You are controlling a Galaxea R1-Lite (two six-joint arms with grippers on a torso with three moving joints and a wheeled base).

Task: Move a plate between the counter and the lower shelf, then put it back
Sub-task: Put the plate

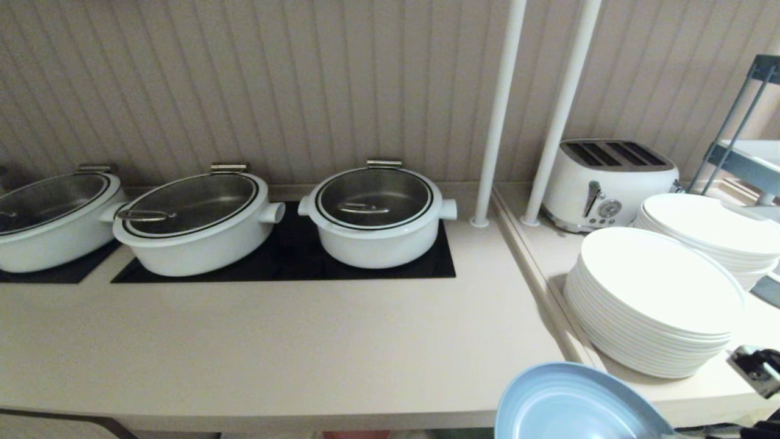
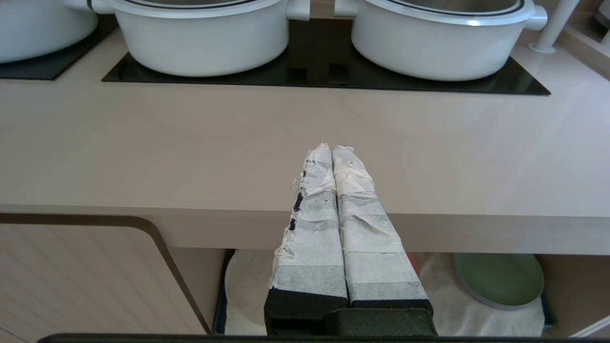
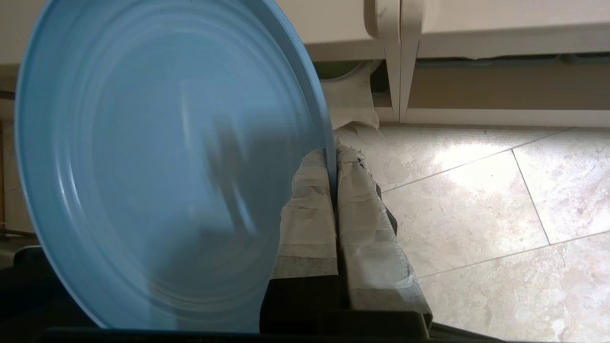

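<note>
Right gripper (image 3: 333, 155) clamps the rim of the light blue plate (image 3: 162, 162) between its tape-wrapped fingers (image 3: 310, 209), the plate held on edge in front of the cabinet and above the tiled floor (image 3: 476, 200). Head view shows the plate (image 1: 579, 405) at the counter's (image 1: 274, 347) front edge — below the white plate stacks (image 1: 655, 299). Left gripper (image 2: 332, 148) hangs parked before the counter, fingers pressed together, holding nothing. Its wrist view shows the lower shelf (image 2: 248, 290) — white cloth, green plate (image 2: 498, 278).
</note>
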